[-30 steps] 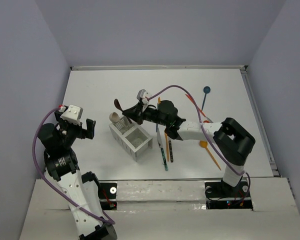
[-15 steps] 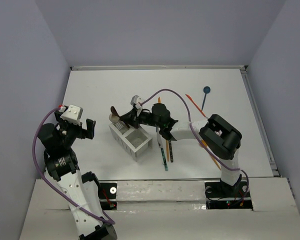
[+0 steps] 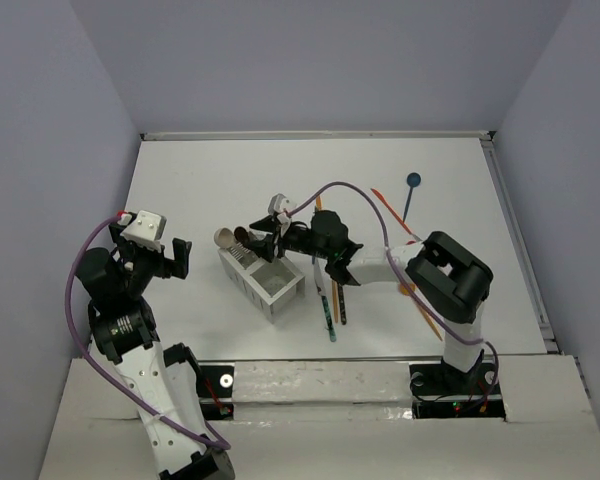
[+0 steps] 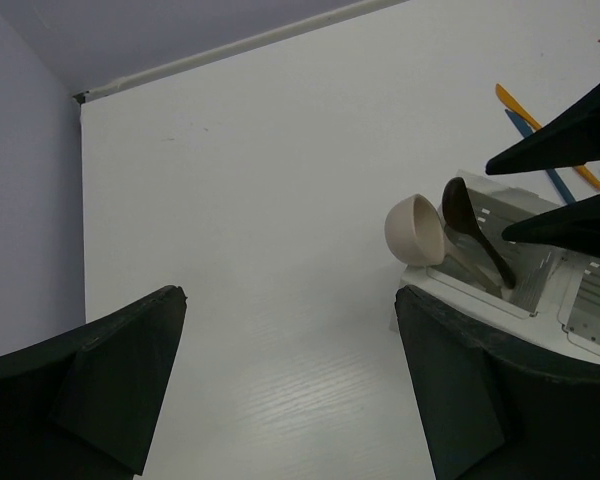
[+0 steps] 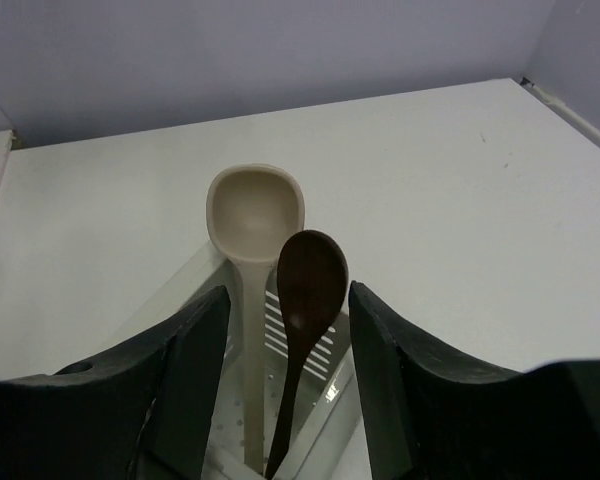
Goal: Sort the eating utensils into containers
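Note:
The white two-compartment container [image 3: 292,297] stands mid-table. A beige spoon [image 3: 223,238] and a dark brown spoon [image 3: 242,236] lean upright in its far-left compartment. My right gripper [image 3: 263,241] hovers just over that compartment, open. In the right wrist view its jaws [image 5: 288,293] stand apart on either side of the dark brown spoon [image 5: 310,275], beside the beige spoon [image 5: 255,210], without pinching it. My left gripper [image 3: 170,262] hangs open and empty left of the box; its wrist view shows bare table between the fingers [image 4: 290,300] and both spoons [image 4: 470,225] at the right.
Loose utensils lie right of the box: a teal-handled piece [image 3: 329,308], a dark knife [image 3: 341,302], an orange spoon [image 3: 410,291], a red knife [image 3: 388,208] and a blue spoon [image 3: 412,183]. Walls enclose the table's back and sides.
My right gripper was shut on the dark brown spoon, lowered it into the box, then opened; the spoon now stands in the far-left compartment. The left arm has not moved.

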You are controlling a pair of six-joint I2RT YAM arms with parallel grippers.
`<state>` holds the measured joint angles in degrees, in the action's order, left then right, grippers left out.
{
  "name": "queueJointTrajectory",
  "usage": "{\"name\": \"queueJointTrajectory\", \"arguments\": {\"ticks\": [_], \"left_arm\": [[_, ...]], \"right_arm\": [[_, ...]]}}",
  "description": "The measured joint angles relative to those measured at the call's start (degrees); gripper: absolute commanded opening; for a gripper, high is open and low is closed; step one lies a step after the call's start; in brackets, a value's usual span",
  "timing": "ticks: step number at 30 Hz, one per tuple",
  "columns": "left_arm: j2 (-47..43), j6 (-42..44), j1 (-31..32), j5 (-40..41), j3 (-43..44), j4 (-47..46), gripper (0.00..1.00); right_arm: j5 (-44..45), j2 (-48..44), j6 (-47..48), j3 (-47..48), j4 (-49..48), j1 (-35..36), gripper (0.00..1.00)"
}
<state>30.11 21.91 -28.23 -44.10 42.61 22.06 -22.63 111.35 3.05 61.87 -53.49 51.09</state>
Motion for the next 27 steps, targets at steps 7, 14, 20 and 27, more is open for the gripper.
{"name": "queueJointTrajectory", "arguments": {"ticks": [7, 14, 20, 27], "left_arm": [[0.0, 0.0, 0.0, 0.0, 0.0, 0.0, 0.99], [-0.9, 0.0, 0.0, 0.0, -0.3, 0.0, 0.99], [-1.0, 0.1, 0.0, -0.5, -0.3, 0.0, 0.99], [-0.5, 0.5, 0.0, -1.5, -0.3, 0.0, 0.99]], "right_arm": [[10.4, -15.7, -0.2, -2.4, 15.7, -0.3, 0.61], [22.8, -28.6, -2.5, 13.2, 53.8, -14.4, 0.71], [26.5, -33.0, -8.0, 3.1, 78.7, -33.4, 0.71], [27.1, -28.7, -10.6, -0.5, 95.0, -39.2, 0.56]]}}
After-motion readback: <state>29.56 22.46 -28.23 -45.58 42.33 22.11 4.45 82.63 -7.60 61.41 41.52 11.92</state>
